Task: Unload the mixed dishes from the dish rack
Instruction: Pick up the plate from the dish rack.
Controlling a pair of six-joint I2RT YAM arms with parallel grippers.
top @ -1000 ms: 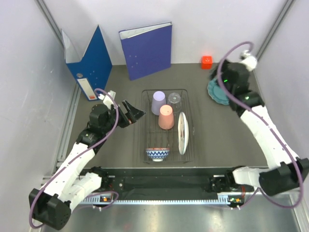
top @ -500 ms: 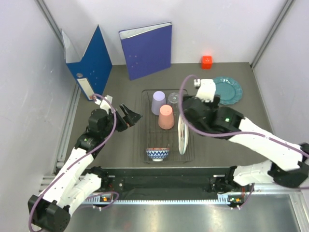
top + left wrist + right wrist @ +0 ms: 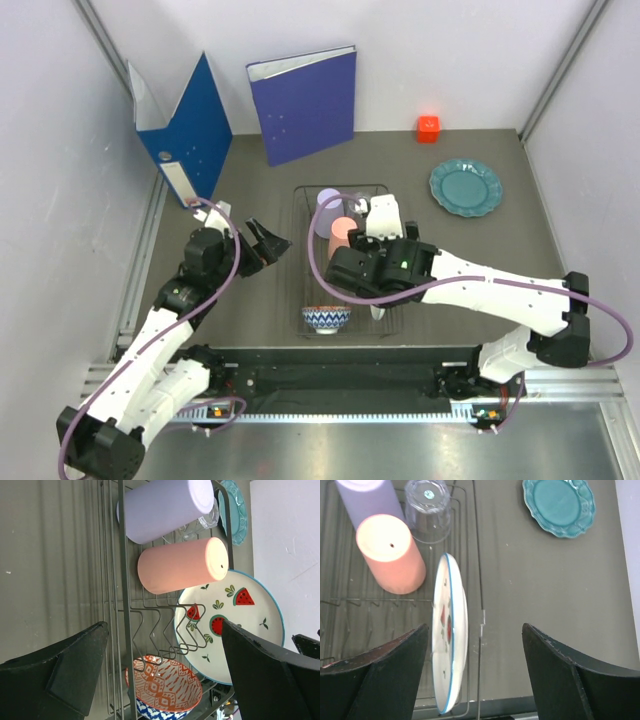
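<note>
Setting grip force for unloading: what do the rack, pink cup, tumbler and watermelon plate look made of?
Dish rack: thin black wire, likely coated metal.
Pink cup: opaque, matte, probably plastic.
Tumbler: see-through, glass or clear plastic.
Watermelon plate: smooth white, painted motifs, looks glazed ceramic, possibly melamine.

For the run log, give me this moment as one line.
left hand open beside rack | right hand open over watermelon plate | teal plate outside rack | pink cup, purple cup, glass, bowl in rack

The left gripper point(image 3: 270, 238) gapes wide on its outstretched arm; the right gripper point(image 3: 474, 630) points more sideways than down, jaws apart, arm folded inward.
</note>
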